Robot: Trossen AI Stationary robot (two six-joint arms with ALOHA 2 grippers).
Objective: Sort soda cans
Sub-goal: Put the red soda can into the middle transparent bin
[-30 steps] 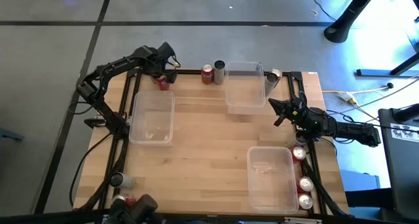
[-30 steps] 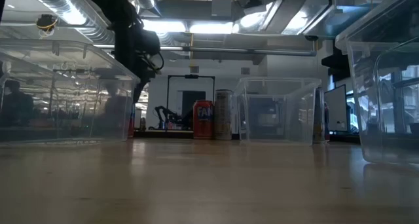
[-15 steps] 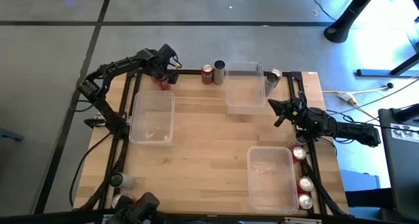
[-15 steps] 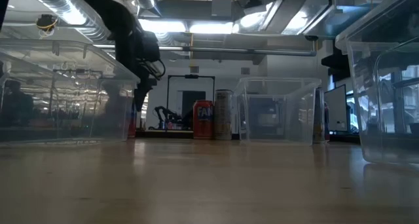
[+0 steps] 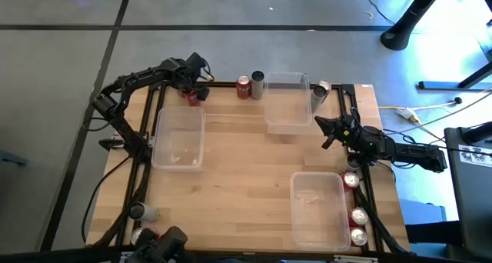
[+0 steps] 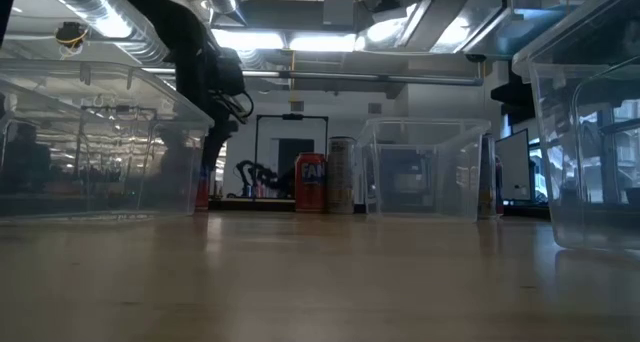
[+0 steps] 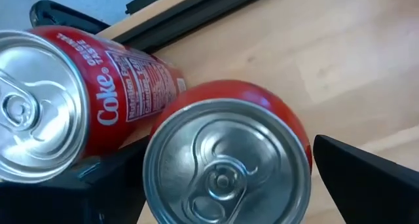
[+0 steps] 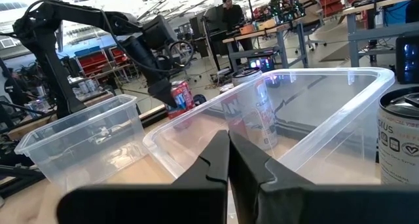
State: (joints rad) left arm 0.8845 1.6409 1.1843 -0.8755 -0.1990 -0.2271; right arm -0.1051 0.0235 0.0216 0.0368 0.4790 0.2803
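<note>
Two red soda cans stand close together at the table's far left corner. My left gripper points steeply down over them, open. Its fingers stand on either side of the nearer can's top. A narrow gap shows at one finger; whether the other finger touches the can I cannot tell. My right gripper waits shut and level at the table's right side, beside the far bin.
A red can and a grey can stand at the far edge, and another grey can right of the far bin. More cans line the right edge and the near left corner. Clear bins sit left and near right.
My left gripper has sunk a little toward the two red cans, its fingers still apart, and then kept still. The cans have not moved.
</note>
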